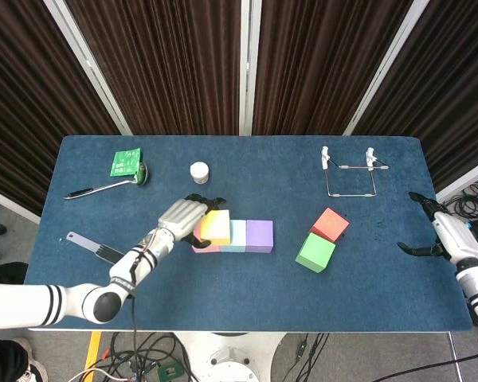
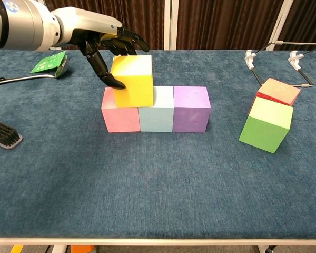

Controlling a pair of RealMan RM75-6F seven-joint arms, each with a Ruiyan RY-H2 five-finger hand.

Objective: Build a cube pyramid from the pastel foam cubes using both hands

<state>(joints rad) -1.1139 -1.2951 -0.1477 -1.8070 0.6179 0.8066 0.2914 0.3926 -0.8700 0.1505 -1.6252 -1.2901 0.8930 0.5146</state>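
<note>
Pastel foam cubes, centre of blue cloth table [image 2: 158,184]:
- Base row, 3 pcs side by side & touching: pink cube [image 2: 119,112], light-blue cube [image 2: 156,109], purple cube [image 2: 190,108].
- 2nd tier: yellow cube [image 2: 132,80] sits over the pink/light-blue seam, shifted a bit toward the pink side.
- Left hand [image 2: 101,39]: fingers wrapped round yellow cube, thumb tip on its front face, other fingers over the back top edge. Whether the grip is firm, loose or being let go, can't tell; the cube rests on the base row.
- Loose stock, right of row & well apart from it: green cube [image 2: 266,125], tilted, w/ red cube [image 2: 277,91] touching behind it, also skewed.
- Right hand [image 1: 444,235]: at right table edge, near nothing, fingers spread wide, holding nothing. Seen in head view only.

Other items:
- Wire rack [image 1: 349,169], far right.
- Small white jar [image 1: 199,171], behind the row.
- Green packet [image 1: 126,163] & spoon [image 1: 107,187], far left, spoon bowl just beside packet.
- Black brush [image 1: 95,247], left front.
</note>
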